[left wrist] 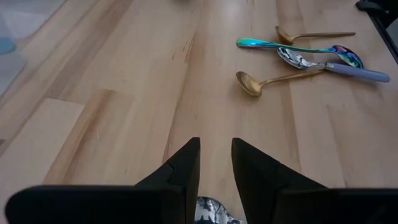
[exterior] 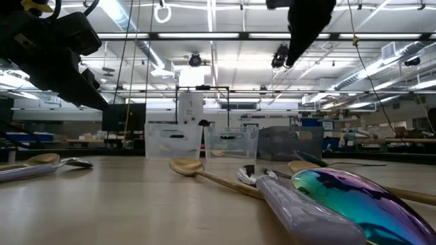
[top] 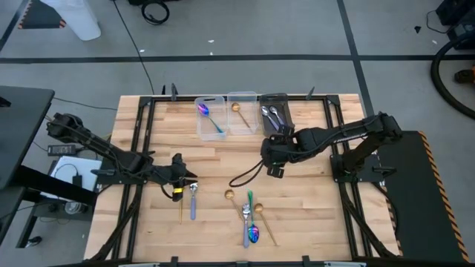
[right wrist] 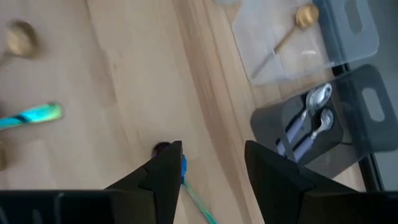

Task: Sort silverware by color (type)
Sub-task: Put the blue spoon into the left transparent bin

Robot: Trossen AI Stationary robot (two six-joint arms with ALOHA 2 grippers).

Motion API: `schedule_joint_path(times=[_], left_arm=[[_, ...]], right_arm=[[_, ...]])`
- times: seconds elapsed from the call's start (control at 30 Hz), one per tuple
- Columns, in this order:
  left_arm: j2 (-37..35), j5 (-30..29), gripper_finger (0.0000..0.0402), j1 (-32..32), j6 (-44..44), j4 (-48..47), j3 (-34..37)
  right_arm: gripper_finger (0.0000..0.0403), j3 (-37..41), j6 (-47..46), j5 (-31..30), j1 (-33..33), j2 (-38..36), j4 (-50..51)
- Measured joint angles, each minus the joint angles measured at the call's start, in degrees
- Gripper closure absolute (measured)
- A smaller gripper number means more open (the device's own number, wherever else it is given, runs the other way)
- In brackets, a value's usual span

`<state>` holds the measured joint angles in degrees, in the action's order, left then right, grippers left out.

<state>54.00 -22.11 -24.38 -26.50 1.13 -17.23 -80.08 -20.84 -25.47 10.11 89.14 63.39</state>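
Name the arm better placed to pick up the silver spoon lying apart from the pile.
Left. Its end effector sits right beside the silver spoon, fingers apart. The right end effector hangs near the bins, farther away.

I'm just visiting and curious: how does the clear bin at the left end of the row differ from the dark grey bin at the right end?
The clear plastic bin is see-through and holds one iridescent blue-purple spoon with a teal handle. The dark grey plastic bin is smoky and tinted, and holds two shiny silver spoons. Both are rectangular, sit in the same row at the table's far edge, and hold only one colour of silverware.
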Motion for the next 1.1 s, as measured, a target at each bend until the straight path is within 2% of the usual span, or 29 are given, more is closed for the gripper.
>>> schedule_joint_path(times=[0.67,1.1], left_arm=[[0.00,0.03,0.0301,0.04,0.02,-0.03,0.00],[0.00,0.04,0.0301,0.04,-0.32,-0.01,0.00]], right_arm=[[0.0220,9.30,2.73,3.10,-8.31,0.00,-4.09],[0.0222,13.48,6.06,7.48,-12.63,0.02,-5.53]])
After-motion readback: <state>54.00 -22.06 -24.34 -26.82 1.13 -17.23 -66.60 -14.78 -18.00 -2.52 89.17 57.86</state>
